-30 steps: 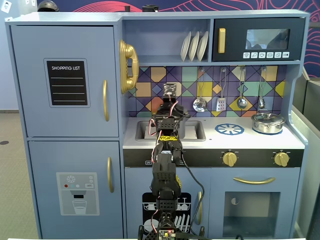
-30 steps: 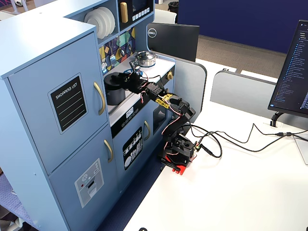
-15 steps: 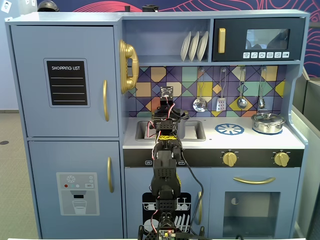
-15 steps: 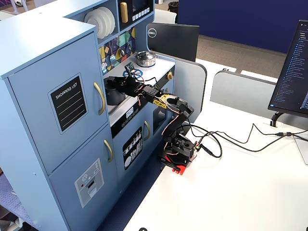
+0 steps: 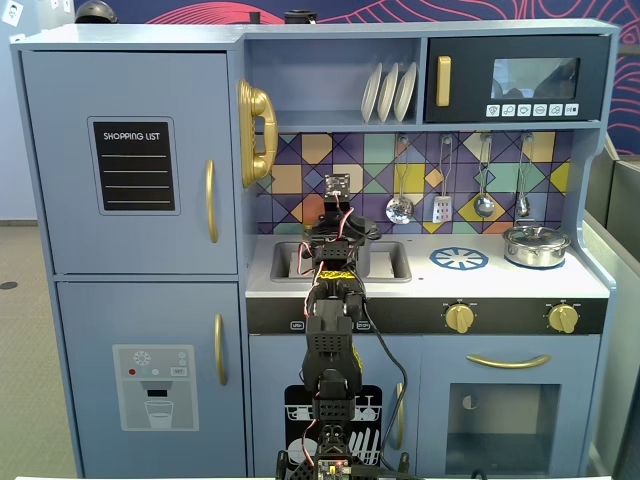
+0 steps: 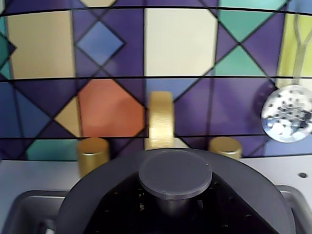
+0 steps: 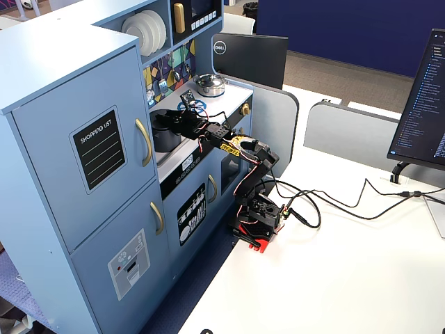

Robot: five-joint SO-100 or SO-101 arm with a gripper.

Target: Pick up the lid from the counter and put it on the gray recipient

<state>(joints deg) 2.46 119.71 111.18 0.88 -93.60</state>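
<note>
The lid (image 6: 97,195) is a matte dark gray disc with a flat round centre knob (image 6: 175,173). It fills the bottom of the wrist view. My gripper (image 6: 175,202) is shut on the stem under the knob, one black finger on each side. In a fixed view the gripper (image 7: 178,122) holds the lid (image 7: 165,113) level at the top of the gray recipient (image 7: 165,139), which stands at the sink. I cannot tell whether the lid rests on the rim. In the front fixed view the arm hides the pot; the gripper (image 5: 340,232) is above the sink (image 5: 390,262).
A gold faucet (image 6: 161,119) and two gold taps (image 6: 92,152) stand just behind the lid against the tiled wall. A perforated ladle (image 6: 287,114) hangs at the right. The shiny silver pot (image 5: 536,245) sits on the right burner. A blue burner mark (image 5: 459,259) lies beside the sink.
</note>
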